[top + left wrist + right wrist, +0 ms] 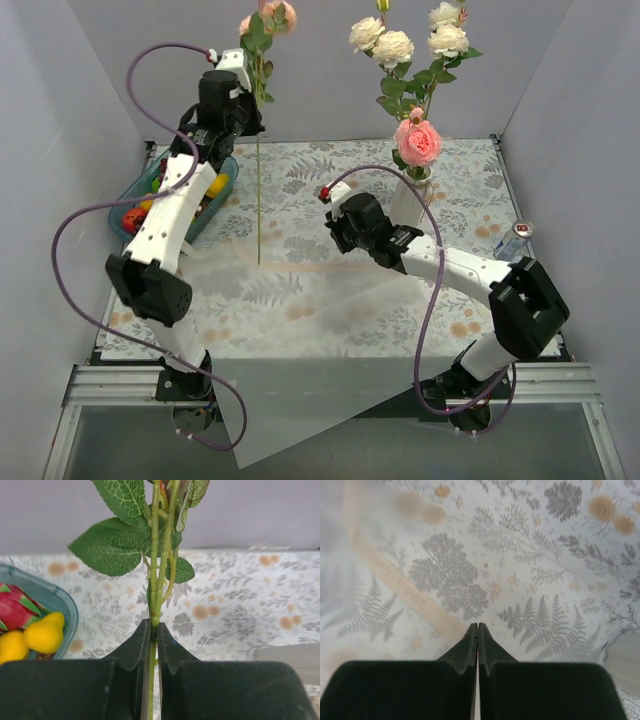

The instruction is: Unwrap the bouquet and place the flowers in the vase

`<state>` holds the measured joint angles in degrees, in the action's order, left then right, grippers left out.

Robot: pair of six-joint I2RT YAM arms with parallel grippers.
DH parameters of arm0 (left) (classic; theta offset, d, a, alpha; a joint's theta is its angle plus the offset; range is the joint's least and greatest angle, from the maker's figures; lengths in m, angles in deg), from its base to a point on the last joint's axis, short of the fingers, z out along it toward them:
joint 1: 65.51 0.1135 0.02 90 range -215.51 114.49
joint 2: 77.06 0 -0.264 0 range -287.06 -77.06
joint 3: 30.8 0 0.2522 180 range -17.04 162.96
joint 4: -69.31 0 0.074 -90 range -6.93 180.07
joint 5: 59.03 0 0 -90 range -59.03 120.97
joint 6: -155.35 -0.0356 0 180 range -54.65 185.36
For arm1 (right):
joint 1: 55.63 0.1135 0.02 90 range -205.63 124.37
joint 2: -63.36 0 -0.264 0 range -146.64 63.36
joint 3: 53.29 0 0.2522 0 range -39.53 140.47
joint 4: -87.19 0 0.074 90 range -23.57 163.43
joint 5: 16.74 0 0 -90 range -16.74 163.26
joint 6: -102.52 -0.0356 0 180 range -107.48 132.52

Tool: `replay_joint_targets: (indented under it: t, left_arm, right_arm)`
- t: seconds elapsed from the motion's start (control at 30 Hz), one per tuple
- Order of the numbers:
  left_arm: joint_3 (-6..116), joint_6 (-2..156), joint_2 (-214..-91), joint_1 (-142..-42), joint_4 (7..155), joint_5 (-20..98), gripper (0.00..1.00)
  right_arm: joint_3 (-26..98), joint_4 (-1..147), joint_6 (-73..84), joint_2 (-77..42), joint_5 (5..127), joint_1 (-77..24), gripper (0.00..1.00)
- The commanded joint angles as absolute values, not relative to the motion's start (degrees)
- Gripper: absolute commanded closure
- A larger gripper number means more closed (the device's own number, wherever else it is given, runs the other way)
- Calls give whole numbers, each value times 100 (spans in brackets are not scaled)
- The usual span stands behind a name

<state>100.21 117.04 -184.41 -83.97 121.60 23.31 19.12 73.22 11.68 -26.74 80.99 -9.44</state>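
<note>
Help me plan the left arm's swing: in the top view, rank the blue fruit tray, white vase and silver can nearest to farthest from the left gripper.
1. Blue fruit tray, beside the left gripper, on the left.
2. White vase, right of centre.
3. Silver can, at the far right edge.

You will find a blue tray [216, 211] of fruit [134, 220] at the far left of the floral tablecloth [330, 170], and a silver can [513, 241] near its right edge.
</note>
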Motion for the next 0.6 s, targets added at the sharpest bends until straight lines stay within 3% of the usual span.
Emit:
replay_joint_targets:
  t: [0.0, 0.07, 0.17, 0.27, 0.57]
  left_arm:
    - [8872, 11133, -16879, -8370, 10929, 2762, 100]
    - [7926, 10957, -16270, -8379, 10050, 3087, 100]
    - [7246, 10904, -15407, -8361, 9416, 3965, 100]
    - [6953, 11000, -14739, -8361, 9151, 4940, 100]
    - [6743, 11913, -13692, -8361, 8590, 7331, 100]
  right_arm:
    - [2427, 7501, 1234, -1927, 7706, -853, 96]
    - [2585, 7519, 1419, -1733, 7573, -721, 91]
    - [2875, 7598, 1384, -1320, 7161, -589, 71]
    - [3313, 7554, 1357, -1056, 6668, -527, 59]
    - [4185, 7045, 1462, -502, 5007, -518, 51]
